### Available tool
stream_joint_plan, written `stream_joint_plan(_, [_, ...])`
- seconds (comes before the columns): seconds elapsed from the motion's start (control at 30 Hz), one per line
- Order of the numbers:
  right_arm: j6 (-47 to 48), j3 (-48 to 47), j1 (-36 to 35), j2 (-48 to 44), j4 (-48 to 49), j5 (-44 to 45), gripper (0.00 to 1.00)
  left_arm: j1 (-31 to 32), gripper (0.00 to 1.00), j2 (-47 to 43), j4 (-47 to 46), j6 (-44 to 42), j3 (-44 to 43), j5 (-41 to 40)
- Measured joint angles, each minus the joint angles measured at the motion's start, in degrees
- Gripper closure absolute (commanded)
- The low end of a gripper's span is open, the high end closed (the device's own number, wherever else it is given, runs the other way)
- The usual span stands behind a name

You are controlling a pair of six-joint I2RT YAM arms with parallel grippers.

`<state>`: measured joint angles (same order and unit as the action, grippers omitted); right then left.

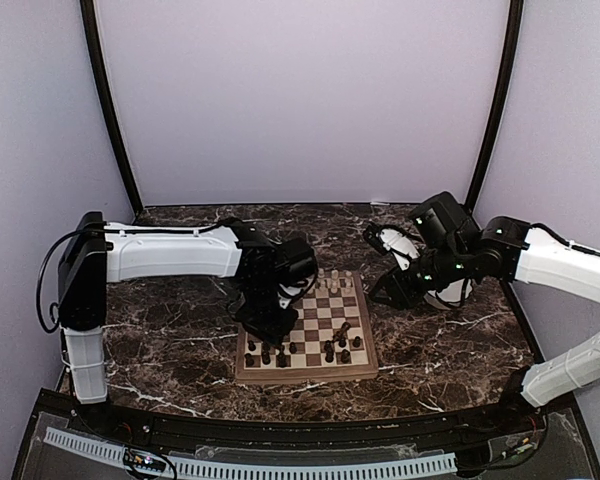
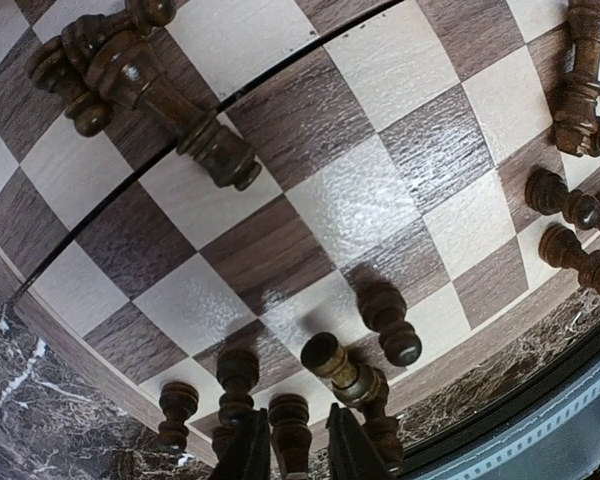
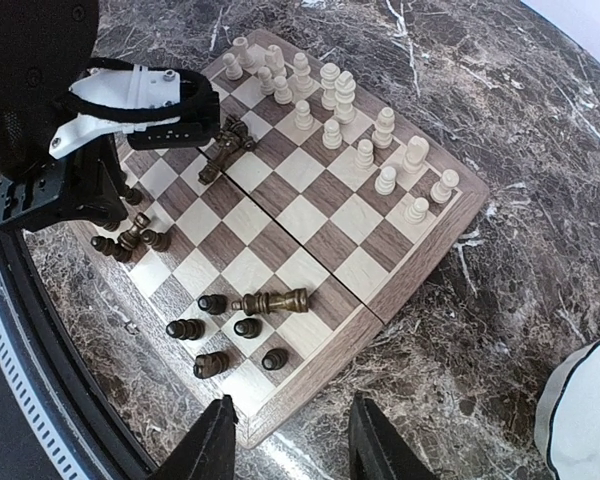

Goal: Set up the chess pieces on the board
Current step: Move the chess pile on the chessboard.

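Of the left gripper (image 2: 296, 440) only the fingertips show, set narrowly either side of a dark pawn (image 2: 288, 408), with the board (image 2: 355, 200) spreading out ahead; whether they pinch the pawn I cannot tell. The right gripper (image 3: 292, 402) hangs wide with nothing in it, the board's corner just ahead and a half-cropped white bowl (image 3: 590, 410) close beside it. The bench (image 1: 450, 350) is dark marble, and the walls (image 1: 300, 100) are plain and pale.
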<state>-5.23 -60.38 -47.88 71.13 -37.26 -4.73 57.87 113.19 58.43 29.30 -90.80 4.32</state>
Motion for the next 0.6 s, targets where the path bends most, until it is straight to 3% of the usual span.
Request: stream_joint_plan(0.6, [0.0, 0.7, 0.0, 0.0, 0.0, 0.0, 0.6, -0.2, 0.76, 5.1, 0.0, -1.7, -3.4, 2.2])
